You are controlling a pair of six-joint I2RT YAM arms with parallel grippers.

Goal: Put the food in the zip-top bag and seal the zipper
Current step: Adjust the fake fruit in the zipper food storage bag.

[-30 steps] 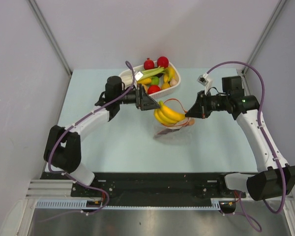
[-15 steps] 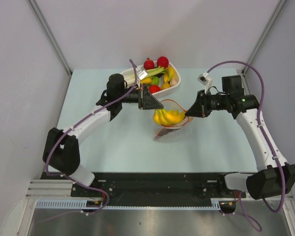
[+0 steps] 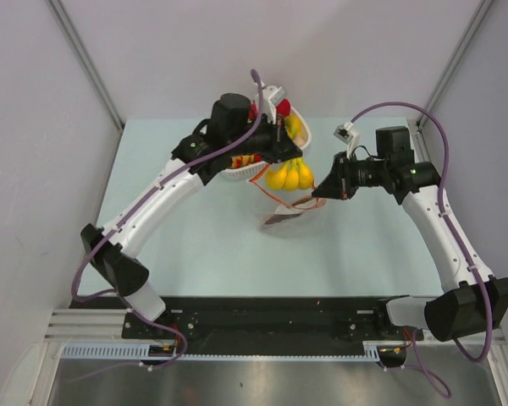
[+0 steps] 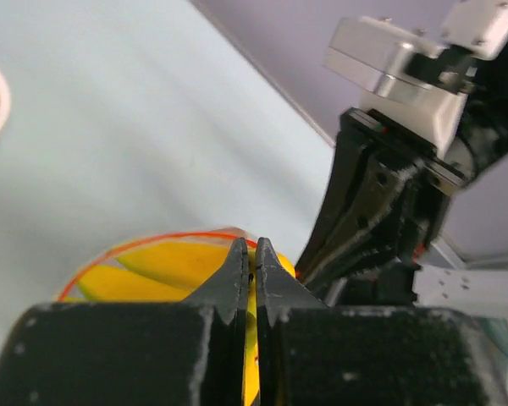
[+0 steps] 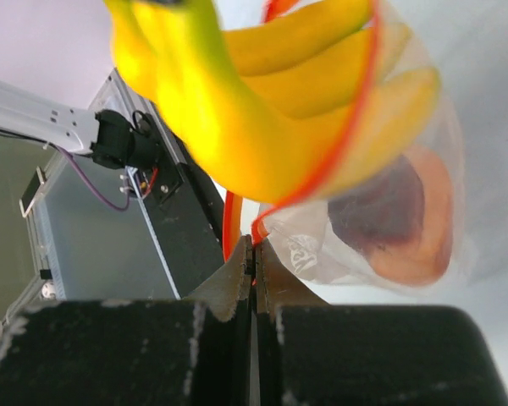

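W/ the banana bunch only half inside the zip-top bag, R gripper pinched tight on the zipper and L gripper fully closed just over the bunch (can't tell on what), any tug prob. tips it out.

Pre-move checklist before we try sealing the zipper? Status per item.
1. Right gripper pinching bag rim: ok.
2. Left gripper shut at zipper, holding rim alone: cannot tell.
3. Bananas fully inside: not ok, most of the bunch sticks out past the mouth.
4. Other pieces at bag bottom: ok.
5. Zipper closed: not ok, mouth open around the bunch.
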